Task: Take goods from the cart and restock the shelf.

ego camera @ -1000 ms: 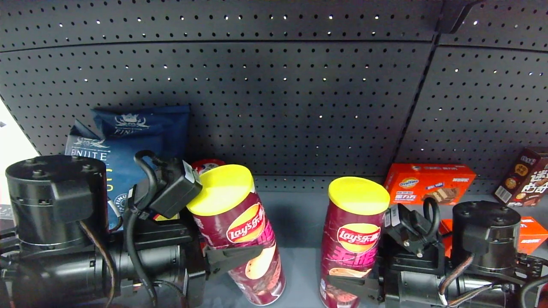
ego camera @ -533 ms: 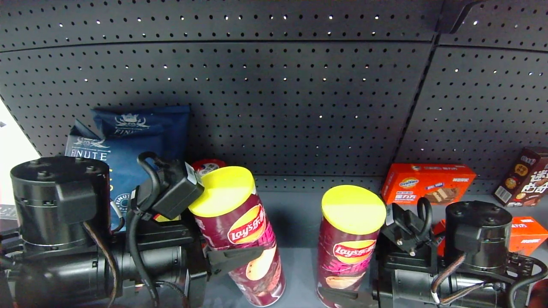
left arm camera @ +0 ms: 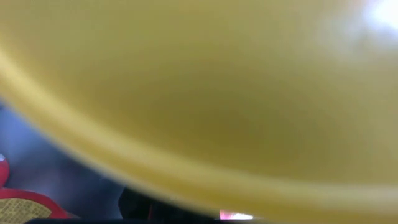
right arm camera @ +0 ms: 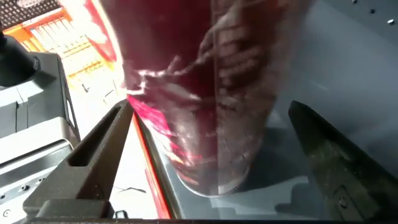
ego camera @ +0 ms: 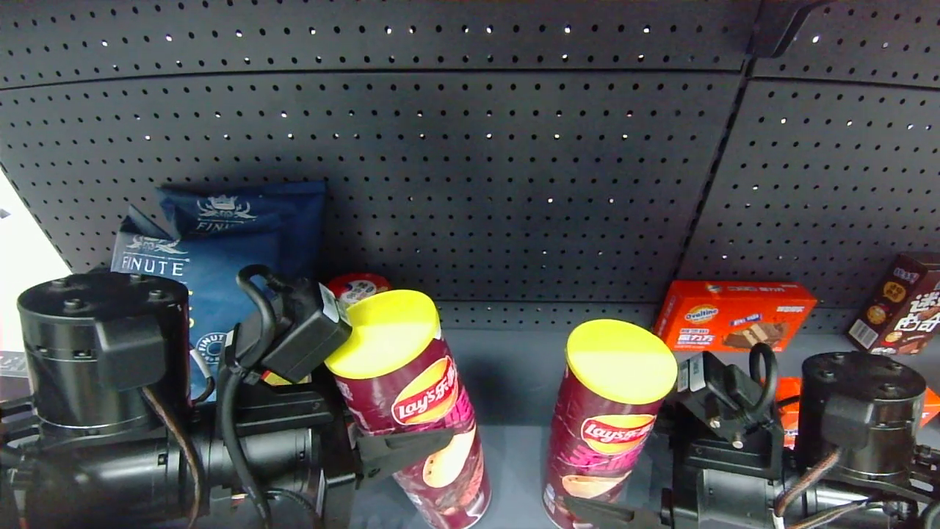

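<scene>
At the shelf's (ego camera: 514, 382) front edge, the left gripper (ego camera: 411, 450) is clamped on the tilted left chip can (ego camera: 418, 382), which is maroon with a yellow lid and a red-and-yellow logo. The right gripper (right arm camera: 210, 118) is open at the matching right chip can (ego camera: 609, 433). Blue bags (ego camera: 220, 228) stand back-left and an orange box (ego camera: 734, 316) back-right.

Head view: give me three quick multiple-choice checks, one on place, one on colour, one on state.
1. The blue bags stand at: A the shelf's left end; B its right end; C its middle.
2. The right chip can's lid is: A red; B yellow; C white.
3. The left chip can is: A lying flat; B lidless; C in the left claw.
A: they lean on the back wall at far left. B: the lid shows yellow. C: a finger crosses its front.
</scene>
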Robot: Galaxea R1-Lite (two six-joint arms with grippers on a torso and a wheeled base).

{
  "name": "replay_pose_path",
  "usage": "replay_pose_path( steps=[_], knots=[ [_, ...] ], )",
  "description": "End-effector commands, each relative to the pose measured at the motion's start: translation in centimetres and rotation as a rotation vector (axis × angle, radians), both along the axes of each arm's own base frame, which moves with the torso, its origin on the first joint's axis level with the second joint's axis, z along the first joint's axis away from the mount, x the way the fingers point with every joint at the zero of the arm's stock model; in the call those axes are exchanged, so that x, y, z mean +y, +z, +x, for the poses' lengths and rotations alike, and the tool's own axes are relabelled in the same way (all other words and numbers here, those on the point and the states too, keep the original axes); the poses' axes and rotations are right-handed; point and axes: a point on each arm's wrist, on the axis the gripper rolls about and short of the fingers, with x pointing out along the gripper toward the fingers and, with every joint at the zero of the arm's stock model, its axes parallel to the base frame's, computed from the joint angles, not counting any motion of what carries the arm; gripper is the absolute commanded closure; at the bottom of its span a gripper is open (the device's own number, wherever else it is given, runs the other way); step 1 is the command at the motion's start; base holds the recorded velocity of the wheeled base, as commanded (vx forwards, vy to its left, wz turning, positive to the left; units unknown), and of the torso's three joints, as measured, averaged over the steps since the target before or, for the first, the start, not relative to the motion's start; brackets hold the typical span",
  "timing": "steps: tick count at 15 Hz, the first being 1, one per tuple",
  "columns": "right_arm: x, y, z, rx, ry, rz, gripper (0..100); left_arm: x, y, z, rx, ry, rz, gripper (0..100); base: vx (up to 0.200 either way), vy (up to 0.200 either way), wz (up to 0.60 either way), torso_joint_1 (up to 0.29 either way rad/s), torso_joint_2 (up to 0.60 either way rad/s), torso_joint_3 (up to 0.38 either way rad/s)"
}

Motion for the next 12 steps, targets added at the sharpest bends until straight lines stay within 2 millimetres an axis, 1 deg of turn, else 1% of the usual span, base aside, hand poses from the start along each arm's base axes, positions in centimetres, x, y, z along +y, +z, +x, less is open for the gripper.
replay_pose_path(
  steps=[1, 5, 7, 8, 9, 10, 12],
  knots=[
    [-1.2, 0.7, -1.1, -0.028, -0.020, 0.020, 0, 0.0, 0.1, -0.1, -0.002, -0.002, -0.002, 100, 0.000, 0.000, 0.00, 0.000, 0.00, 0.000],
    [-3.6, 3.1, -3.3, -0.121, -0.049, 0.097, 0, -0.1, 0.2, 0.0, -0.011, 0.004, -0.003, 100, 0.000, 0.000, 0.00, 0.000, 0.00, 0.000],
    [-4.6, 4.8, -5.4, -0.138, -0.031, 0.112, 0, -0.3, 0.6, 0.3, -0.023, 0.009, -0.010, 100, 0.000, 0.000, 0.00, 0.000, 0.00, 0.000],
    [-5.1, 5.7, -6.7, -0.130, -0.014, 0.107, 0, -0.4, 0.9, 0.7, -0.030, 0.016, -0.013, 100, 0.000, 0.000, 0.00, 0.000, 0.00, 0.000],
    [-5.2, 5.9, -6.9, -0.128, -0.015, 0.105, 0, -0.5, 0.9, 0.8, -0.032, 0.018, -0.013, 100, 0.000, 0.000, 0.00, 0.000, 0.00, 0.000],
    [-6.1, 7.4, -8.6, -0.129, -0.027, 0.097, 0, -1.0, 1.5, 1.6, -0.062, 0.017, -0.015, 100, 0.000, 0.000, 0.00, 0.000, 0.00, 0.000],
    [-6.9, 8.4, -9.8, -0.151, -0.030, 0.113, 0, -1.3, 2.0, 2.3, -0.103, 0.053, 0.003, 100, 0.000, 0.000, 0.00, 0.000, 0.00, 0.000]
  ],
)
